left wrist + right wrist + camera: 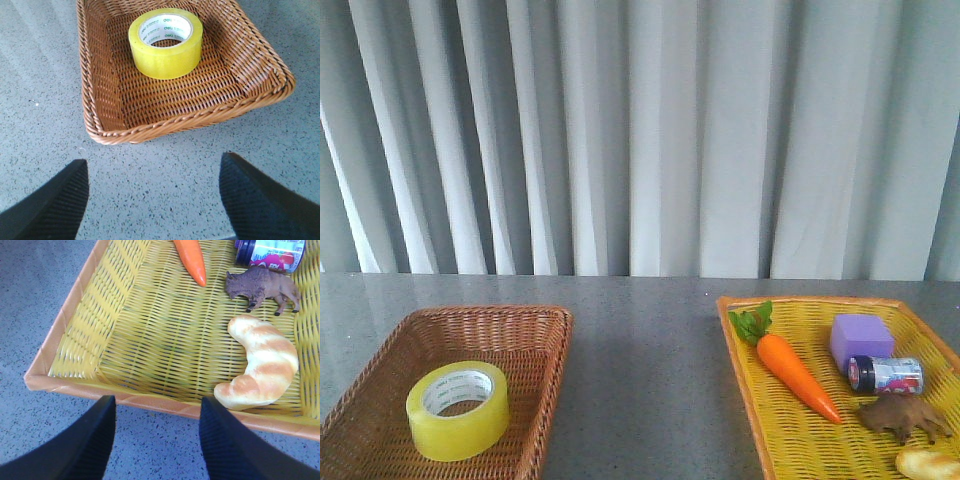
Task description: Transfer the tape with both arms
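— What do you see, biggest things first?

— The grey speckled table (pixel 640 330) carries everything. On its right sits a yellow woven tray (pixel 775 430), on its left a brown wicker basket (pixel 535 400). The tape (pixel 458 410) lies flat in the basket, core hole upward, clear of the walls. I judge that this pose suits a pick from above, with one finger down the core.

— And your pincers?

— My left pincer (pixel 152 200) hangs over bare table just near of the basket's near rim, its jaws spread wide and holding nothing. My right pincer (pixel 157 437) hovers just near of the tray's near edge, likewise parted and empty. Nothing has been lifted yet, so by my reckoning the task is at its start.

— What else is about?

— In the tray: a carrot (pixel 795 372), a purple block (pixel 861 340), a small can (pixel 886 375) on its side, a brown bison figure (pixel 262 287) and a croissant (pixel 262 365).

— Anything in the way?

— The basket's raised wall stands between my left pincer and the tape. The bare tray floor lies on the left, near side, away from the toys.
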Controlling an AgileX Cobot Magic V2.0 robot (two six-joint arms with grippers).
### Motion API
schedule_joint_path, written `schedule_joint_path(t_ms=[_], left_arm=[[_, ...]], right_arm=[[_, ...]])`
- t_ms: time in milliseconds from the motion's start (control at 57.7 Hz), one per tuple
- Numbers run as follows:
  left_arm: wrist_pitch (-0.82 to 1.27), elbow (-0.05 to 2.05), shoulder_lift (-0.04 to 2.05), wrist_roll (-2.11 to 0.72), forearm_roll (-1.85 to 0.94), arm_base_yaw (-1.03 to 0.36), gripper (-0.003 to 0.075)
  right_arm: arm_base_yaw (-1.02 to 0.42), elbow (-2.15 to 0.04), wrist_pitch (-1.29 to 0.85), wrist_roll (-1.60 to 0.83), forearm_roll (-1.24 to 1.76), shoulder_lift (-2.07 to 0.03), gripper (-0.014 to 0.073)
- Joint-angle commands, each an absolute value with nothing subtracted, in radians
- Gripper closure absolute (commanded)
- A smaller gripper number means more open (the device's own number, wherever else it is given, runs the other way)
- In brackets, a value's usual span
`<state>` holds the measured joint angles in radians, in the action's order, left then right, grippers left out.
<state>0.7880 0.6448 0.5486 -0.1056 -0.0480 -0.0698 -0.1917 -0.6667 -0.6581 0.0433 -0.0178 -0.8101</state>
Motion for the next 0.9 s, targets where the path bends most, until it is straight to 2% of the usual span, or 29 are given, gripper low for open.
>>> schedule_joint_path(t_ms=[0, 693, 780, 883], left_arm=[[0.680, 0.620, 0.479, -0.093, -0.059, -0.071, 0.0185], [0.581, 0.568, 0.430, -0.092, -0.058, -0.071, 0.0191], [0.581, 0.568, 0.430, -0.092, -0.058, -0.071, 0.0226], [0.580, 0.568, 0.430, -0.092, -0.058, -0.071, 0.0307]], right_arm=[[-0.185, -0.692, -0.600, 0.043, -0.019, -0.803, 0.0222], [-0.185, -0.692, -0.601, 0.043, -0.018, -0.803, 0.0222], [-0.185, -0.692, -0.602, 0.043, -0.018, -0.803, 0.0222], [-0.185, -0.692, -0.598, 0.043, -0.018, -0.803, 0.0260]])
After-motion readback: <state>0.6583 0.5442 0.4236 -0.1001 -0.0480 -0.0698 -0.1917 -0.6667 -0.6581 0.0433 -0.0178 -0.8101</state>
